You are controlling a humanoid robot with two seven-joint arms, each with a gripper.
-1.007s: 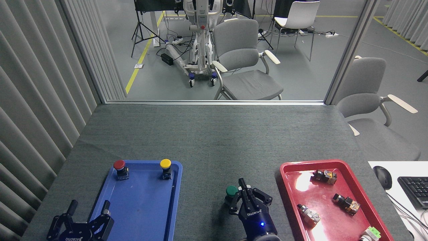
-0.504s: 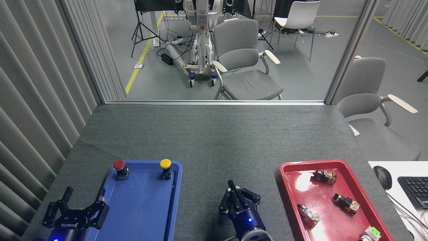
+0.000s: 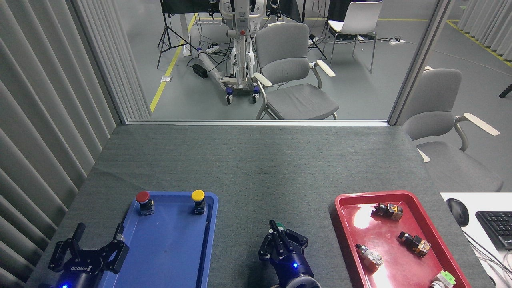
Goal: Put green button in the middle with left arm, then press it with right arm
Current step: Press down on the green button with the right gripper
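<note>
- Button: the green button (image 3: 279,225) sits on the grey table (image 3: 256,168) at lower centre, mostly hidden; it looks light and rigid (cap likely springy), best gripped by its base.
- Right claw (image 3: 276,237) clenched over it.
- Left claw (image 3: 97,242) released, lower left.

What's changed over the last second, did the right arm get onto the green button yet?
Yes, it appears so. The right gripper slid left from beside the green button to over it, hiding all but a sliver of the cap; actual contact can't be confirmed. The left gripper, open, rose slightly beside the blue tray. The red button, yellow button and red tray stayed put.
</note>
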